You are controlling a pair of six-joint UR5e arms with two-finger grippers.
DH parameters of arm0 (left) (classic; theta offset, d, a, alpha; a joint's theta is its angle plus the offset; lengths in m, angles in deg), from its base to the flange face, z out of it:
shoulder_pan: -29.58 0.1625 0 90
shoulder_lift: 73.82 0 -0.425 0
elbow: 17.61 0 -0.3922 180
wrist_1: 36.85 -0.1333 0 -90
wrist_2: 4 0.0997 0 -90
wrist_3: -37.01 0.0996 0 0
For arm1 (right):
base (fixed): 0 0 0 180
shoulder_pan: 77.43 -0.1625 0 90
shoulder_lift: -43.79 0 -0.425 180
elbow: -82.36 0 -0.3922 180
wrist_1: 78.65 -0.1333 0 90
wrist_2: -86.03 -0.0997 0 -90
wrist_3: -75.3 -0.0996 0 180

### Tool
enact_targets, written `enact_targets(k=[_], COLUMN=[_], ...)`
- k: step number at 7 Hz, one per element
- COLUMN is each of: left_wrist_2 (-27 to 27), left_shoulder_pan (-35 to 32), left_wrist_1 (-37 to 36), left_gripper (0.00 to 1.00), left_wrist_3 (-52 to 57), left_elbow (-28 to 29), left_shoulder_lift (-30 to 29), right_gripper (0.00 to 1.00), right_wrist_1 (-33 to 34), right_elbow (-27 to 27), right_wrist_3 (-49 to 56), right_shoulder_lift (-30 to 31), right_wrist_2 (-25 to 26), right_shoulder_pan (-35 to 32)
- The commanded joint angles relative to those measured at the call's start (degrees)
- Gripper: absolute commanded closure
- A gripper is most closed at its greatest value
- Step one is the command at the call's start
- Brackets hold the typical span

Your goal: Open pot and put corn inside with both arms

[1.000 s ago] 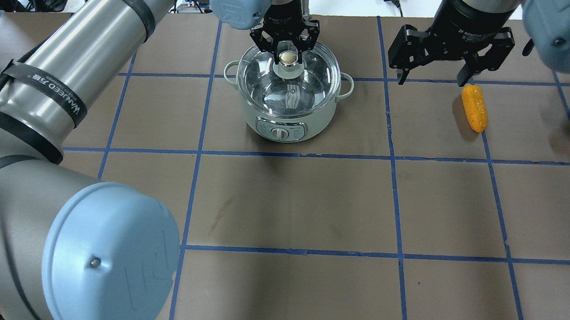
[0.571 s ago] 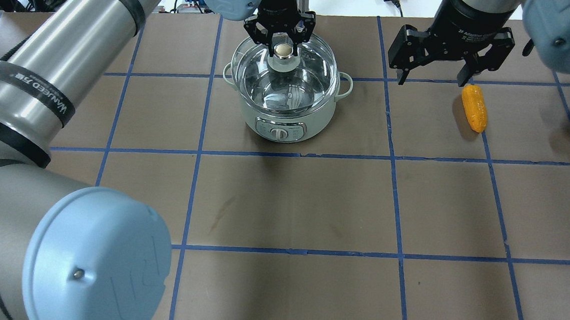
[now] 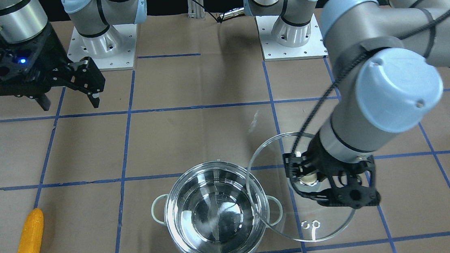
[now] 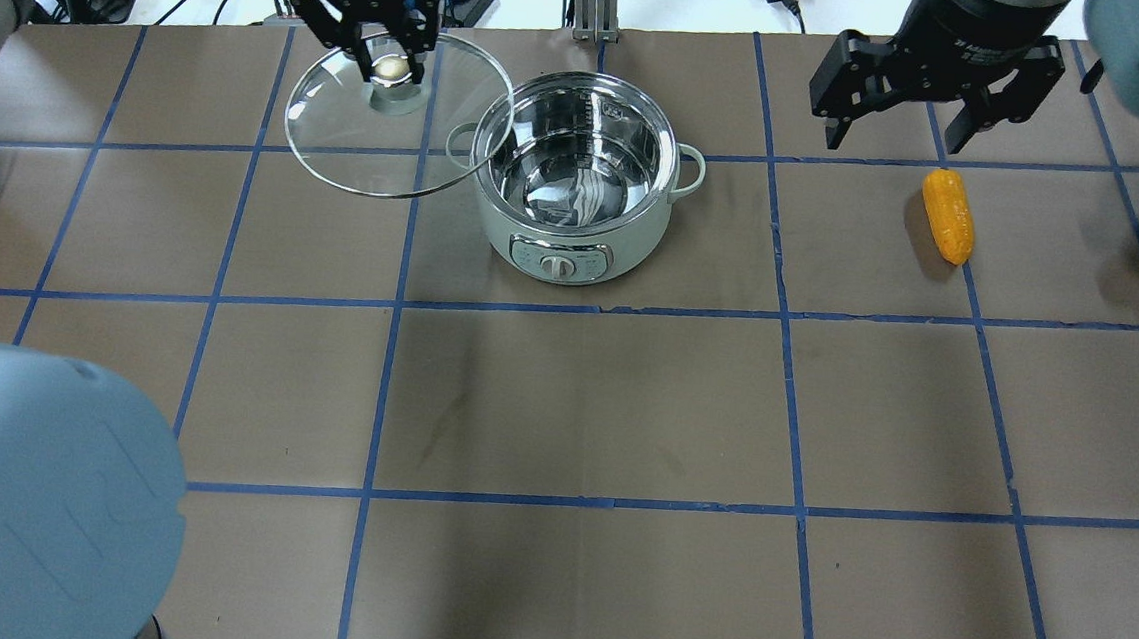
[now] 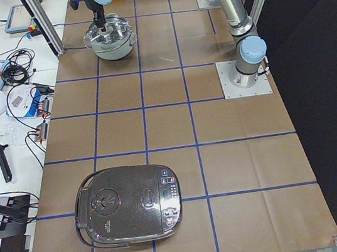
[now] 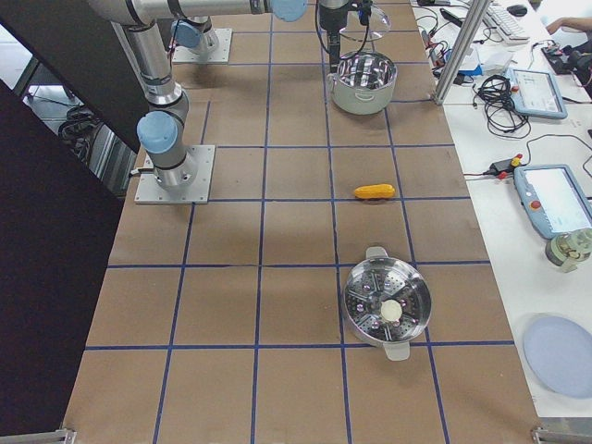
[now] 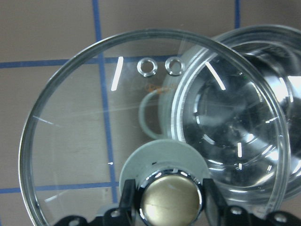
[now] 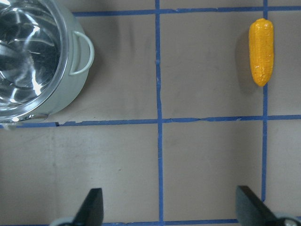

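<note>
Starting with the tabletop (image 4: 583, 411): it carries both task items along the edge far from the robot's bases.

- The left arm (image 3: 388, 87) reaches across to that edge because the lid had to come off first.
- The pot (image 4: 635, 249) stands about midway along the far edge. Its mouth is uncovered and the mirror inside looks empty.
- The glass lid (image 4: 341, 143) is held in the air just beside the pot, toward the robot's left end. Its rim overlaps the pot's near handle in view. Judged reason: this keeps the mouth clear for loading.
- The right pincer (image 4: 895, 140) hangs above the tabletop with its jaws spread wide and empty. It is near the corn but not over it, probably readied to straddle the cob.
- The left pincer (image 4: 390, 68) is clamped on the knob (image 7: 169, 200), the lid's only handhold.
- The corn (image 4: 948, 216) lies flat toward the robot's right end, well apart from the pot.
</note>
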Motion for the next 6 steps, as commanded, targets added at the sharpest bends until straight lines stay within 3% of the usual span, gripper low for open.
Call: enact_targets(k=[1, 2, 4, 5, 6], left_wrist_2=[-0.1, -0.6, -0.6, -0.6, -0.6], left_shoulder_pan=[8.5, 9.6, 9.8, 9.8, 9.8], left_wrist_1=[-5.4, -9.3, -25.1, -31.4, -32.1], left_gripper=[0.78, 0.78, 0.78, 0.78, 0.78], left_wrist_3=[11.4, 12.1, 14.0, 14.0, 14.0], left_elbow=[-7.1, -11.1, -22.4, -25.4, -25.6], left_shoulder_lift=[0.2, 0.2, 0.1, -1.1, -1.5], right_gripper=[0.00, 0.00, 0.06, 0.06, 0.08], right_wrist_1=[5.1, 10.4, 24.8, 28.4, 30.9], right_elbow=[-2.2, -2.2, -1.7, -1.3, -1.0], right_wrist_3=[6.6, 9.6, 17.9, 20.3, 20.5], right_shoulder_lift=[-8.5, -13.3, -26.4, -28.4, -31.4], right_wrist_2=[-0.3, -0.4, -1.3, -5.3, -5.6], right_shoulder_pan=[7.1, 10.0, 16.4, 17.3, 17.4])
